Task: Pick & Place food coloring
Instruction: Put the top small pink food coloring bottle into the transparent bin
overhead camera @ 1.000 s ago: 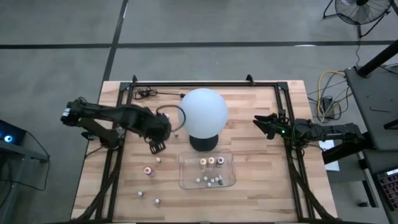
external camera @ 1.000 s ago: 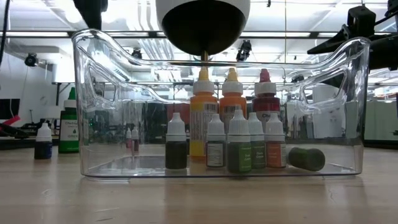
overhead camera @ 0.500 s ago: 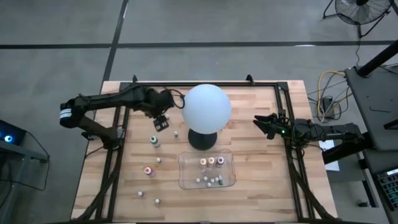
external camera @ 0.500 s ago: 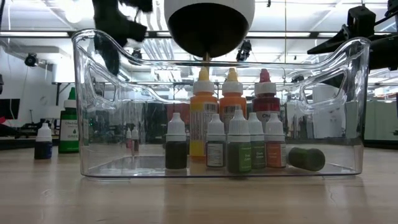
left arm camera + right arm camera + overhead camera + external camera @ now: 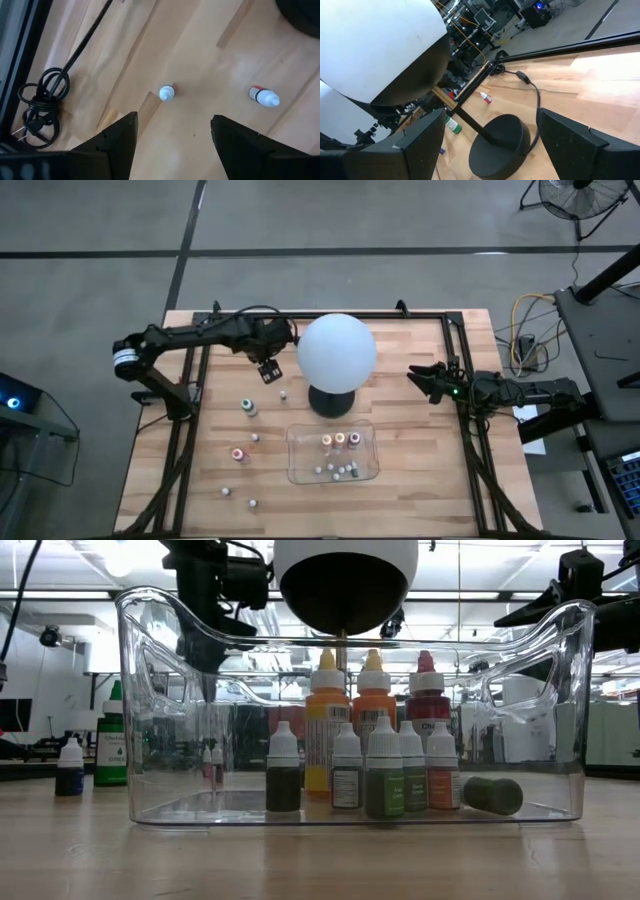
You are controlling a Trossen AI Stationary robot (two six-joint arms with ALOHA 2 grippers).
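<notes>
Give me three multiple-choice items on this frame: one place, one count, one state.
1. Where is the left gripper?
A. over the tray
B. left of the white globe lamp
C. off the table

2. How many tall bottles stand in the back row of the clear tray?
A. one
B. three
C. six

3. The dark green bottle in the tray is:
A. lying on its side
B. upright
C. held

Key: 1 B, the high view shows it beside the globe; 2 B, yellow, orange and red; 3 A, it lies flat in the low view.

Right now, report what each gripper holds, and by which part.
Nothing is held: the left gripper hangs open above the table, and the right gripper is open too.
</notes>
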